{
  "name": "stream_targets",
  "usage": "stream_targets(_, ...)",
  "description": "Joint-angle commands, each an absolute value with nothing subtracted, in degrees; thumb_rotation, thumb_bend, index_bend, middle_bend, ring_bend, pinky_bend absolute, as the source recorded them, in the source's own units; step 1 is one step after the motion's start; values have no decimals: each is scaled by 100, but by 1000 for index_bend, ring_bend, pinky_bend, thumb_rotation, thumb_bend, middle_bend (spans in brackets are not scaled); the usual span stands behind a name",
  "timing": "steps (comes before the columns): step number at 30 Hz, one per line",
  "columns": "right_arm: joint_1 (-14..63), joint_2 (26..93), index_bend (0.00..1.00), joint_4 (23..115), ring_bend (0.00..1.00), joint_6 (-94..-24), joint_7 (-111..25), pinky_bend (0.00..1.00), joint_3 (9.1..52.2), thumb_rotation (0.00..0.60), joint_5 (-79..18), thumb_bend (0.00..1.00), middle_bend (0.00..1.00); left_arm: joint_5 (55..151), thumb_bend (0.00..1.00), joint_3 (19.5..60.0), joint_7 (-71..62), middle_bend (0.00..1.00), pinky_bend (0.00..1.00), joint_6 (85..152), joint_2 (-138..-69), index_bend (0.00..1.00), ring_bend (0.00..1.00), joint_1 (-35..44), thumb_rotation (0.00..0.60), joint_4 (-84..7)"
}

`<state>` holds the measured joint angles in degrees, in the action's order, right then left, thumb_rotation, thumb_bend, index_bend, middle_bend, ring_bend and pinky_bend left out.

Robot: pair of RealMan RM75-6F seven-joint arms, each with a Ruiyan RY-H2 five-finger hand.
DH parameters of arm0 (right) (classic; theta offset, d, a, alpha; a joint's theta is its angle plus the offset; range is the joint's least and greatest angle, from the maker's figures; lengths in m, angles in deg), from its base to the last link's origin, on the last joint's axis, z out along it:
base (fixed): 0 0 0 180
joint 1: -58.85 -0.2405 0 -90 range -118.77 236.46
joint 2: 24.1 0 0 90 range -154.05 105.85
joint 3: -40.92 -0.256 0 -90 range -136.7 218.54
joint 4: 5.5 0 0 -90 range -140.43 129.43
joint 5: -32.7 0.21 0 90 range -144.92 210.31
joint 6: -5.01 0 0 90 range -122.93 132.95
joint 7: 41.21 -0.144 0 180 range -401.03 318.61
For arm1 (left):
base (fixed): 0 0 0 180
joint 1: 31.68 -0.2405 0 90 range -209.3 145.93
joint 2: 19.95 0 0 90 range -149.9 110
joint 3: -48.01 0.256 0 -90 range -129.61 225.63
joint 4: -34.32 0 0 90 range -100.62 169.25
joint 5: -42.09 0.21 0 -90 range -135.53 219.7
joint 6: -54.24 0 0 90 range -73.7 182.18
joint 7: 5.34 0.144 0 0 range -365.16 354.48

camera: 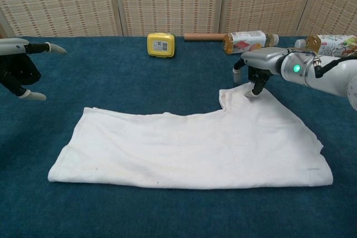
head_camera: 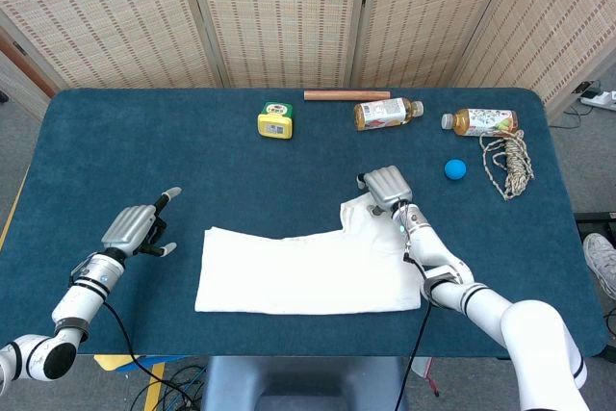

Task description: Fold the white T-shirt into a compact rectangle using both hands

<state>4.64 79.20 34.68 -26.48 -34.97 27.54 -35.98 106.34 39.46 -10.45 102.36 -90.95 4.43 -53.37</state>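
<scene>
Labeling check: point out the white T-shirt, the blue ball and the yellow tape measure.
white T-shirt (head_camera: 308, 281), head view, middle of the folded cloth.
blue ball (head_camera: 455, 169), head view, centre of the ball.
yellow tape measure (camera: 161, 44), chest view, front label face.

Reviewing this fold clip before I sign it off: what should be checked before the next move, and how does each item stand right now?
1. Right hand on the white T-shirt: fingertips reach its raised far right corner; a firm hold, cannot tell.
2. Left hand ready: open, off the cloth to its left, holding nothing; ok if it is to grab the left edge next.
3. Shirt flat: partly folded, lying smooth apart from the raised corner; ok.
4. Fold path clear: blue ball, rope, two bottles and yellow tape measure lie beyond the shirt, apart from it; ok.
5. Compact rectangle: still a long strip; not ok.
</scene>
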Motion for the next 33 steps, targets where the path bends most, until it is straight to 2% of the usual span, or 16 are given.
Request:
stream_targets(1, 439, 7943, 416, 3448, 972, -2627, -3481, 1000, 2766, 600, -3583, 297, 898, 10637, 292, 3949, -1054, 888, 974, 10234, -9098, 0, 855, 436, 600, -5328)
stream_targets(6, 458, 7944, 508, 3474, 972, -2634, -3472, 1000, 2811, 600, -3574, 320, 903, 10656, 292, 3945, -1084, 888, 974, 10256, -9101, 0, 855, 416, 600, -5325)
stream_targets(11, 494, 7933, 528, 3496, 972, -2656, -3458, 1000, 2849, 600, -3556, 370, 907, 10675, 292, 3946, -1110, 889, 974, 10257, -9103, 0, 855, 404, 600, -5311)
stream_targets(21, 573, 7806, 598, 3707, 972, -2879, -3565, 1000, 2888, 600, -3649, 598, 923, 10709, 292, 3943, -1128, 888, 974, 10281, -9112, 0, 855, 384, 600, -5306)
stream_targets(33, 931, 7321, 686, 4575, 974, -3516, -3694, 1000, 3044, 600, -3922, 638, 947, 10751, 292, 3928, -1147, 889, 973, 10293, -9092, 0, 855, 380, 600, -5332)
